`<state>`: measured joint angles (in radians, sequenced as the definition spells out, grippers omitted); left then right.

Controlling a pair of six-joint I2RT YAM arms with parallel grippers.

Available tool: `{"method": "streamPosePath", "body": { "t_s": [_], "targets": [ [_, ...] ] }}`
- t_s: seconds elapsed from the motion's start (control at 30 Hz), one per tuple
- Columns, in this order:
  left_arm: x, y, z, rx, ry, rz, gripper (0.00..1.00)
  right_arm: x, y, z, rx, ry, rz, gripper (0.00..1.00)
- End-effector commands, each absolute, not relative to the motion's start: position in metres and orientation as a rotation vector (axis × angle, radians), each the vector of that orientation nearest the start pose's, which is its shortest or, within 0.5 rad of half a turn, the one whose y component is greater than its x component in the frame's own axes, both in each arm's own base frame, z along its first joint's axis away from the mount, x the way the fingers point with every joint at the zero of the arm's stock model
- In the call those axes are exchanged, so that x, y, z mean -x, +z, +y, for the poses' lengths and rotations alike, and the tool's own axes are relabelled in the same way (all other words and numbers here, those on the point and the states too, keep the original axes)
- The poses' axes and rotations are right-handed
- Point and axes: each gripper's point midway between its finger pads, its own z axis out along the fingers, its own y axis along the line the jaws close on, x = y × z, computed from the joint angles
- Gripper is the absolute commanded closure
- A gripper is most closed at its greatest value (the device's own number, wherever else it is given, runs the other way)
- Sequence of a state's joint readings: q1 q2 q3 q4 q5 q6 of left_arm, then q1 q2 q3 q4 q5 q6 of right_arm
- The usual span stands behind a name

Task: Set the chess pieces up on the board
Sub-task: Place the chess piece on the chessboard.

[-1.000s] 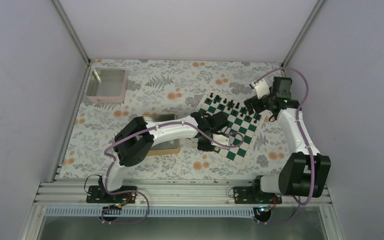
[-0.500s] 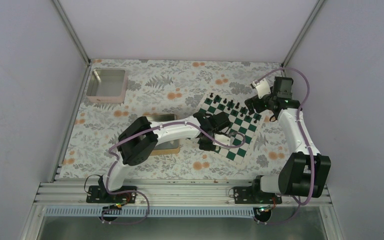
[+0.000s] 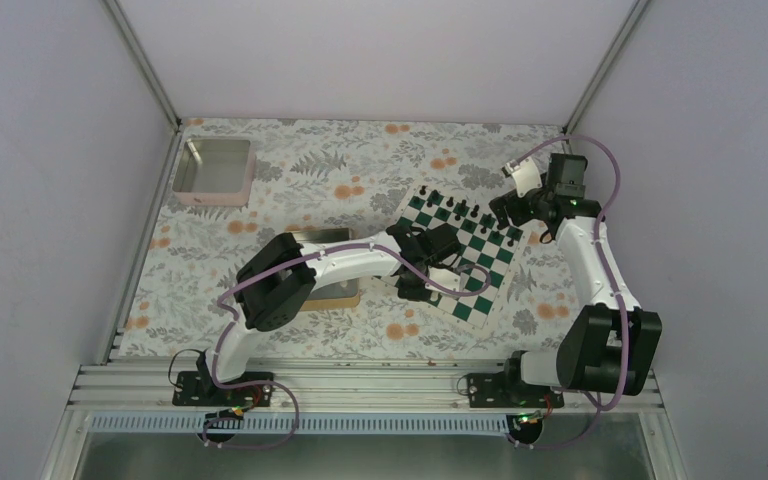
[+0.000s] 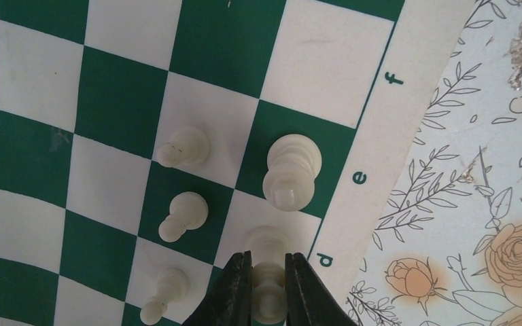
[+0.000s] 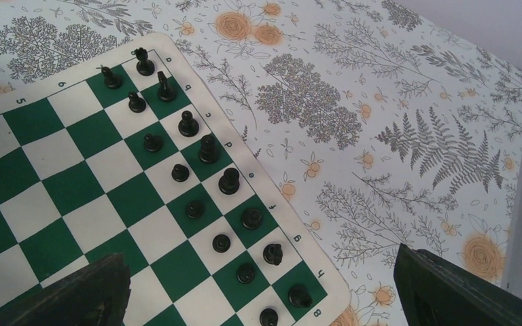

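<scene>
The green and white board (image 3: 480, 262) lies at the right of the table. My left gripper (image 4: 268, 263) is shut on a white chess piece (image 4: 270, 299), whose base is over the white edge square by the letter d; in the top view the gripper (image 3: 413, 287) is at the board's near left edge. A larger white piece (image 4: 291, 170) stands on the e square. Three white pawns (image 4: 183, 216) stand one row in. My right gripper (image 5: 262, 272) is wide open and empty above the board's far corner, where black pieces (image 5: 208, 149) fill two rows.
A gold-rimmed metal tin (image 3: 312, 237) sits left of the board, partly under my left arm. A pinkish square tray (image 3: 214, 171) stands at the far left. The floral cloth (image 3: 360, 170) covers the table, with walls on three sides.
My left arm's elbow has shifted slightly to the right, and its gripper stays at the board's near edge with the white piece. The right arm has barely moved.
</scene>
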<state>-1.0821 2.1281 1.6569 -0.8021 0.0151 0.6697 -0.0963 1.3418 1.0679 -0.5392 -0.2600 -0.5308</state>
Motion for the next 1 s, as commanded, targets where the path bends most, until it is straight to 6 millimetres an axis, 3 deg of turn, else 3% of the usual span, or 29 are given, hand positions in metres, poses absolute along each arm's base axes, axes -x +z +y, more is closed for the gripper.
{"method": "streamPosePath", "body": {
  "t_s": [0.0, 0.17, 0.5, 0.83, 0.97],
  "targets": [
    [-0.223, 0.044, -0.424, 2.655, 0.108, -2.176, 0.87, -0.382, 0.19, 0.008, 0.629, 0.024, 2.242, 0.0],
    [-0.222, 0.05, -0.425, 2.658, 0.115, -2.184, 0.77, -0.381, 0.189, 0.008, 0.631, 0.033, 2.246, 0.0],
    [-0.226, 0.053, -0.421, 2.668, 0.069, -2.186, 0.71, -0.379, 0.185, 0.011, 0.639, 0.053, 2.254, 0.0],
    [-0.238, 0.088, -0.414, 2.716, -0.05, -2.237, 0.54, -0.383, 0.189, 0.012, 0.641, 0.065, 2.247, 0.0],
    [-0.241, 0.123, -0.408, 2.753, -0.089, -2.279, 0.48, -0.384, 0.189, 0.013, 0.643, 0.07, 2.249, 0.0]
  ]
}}
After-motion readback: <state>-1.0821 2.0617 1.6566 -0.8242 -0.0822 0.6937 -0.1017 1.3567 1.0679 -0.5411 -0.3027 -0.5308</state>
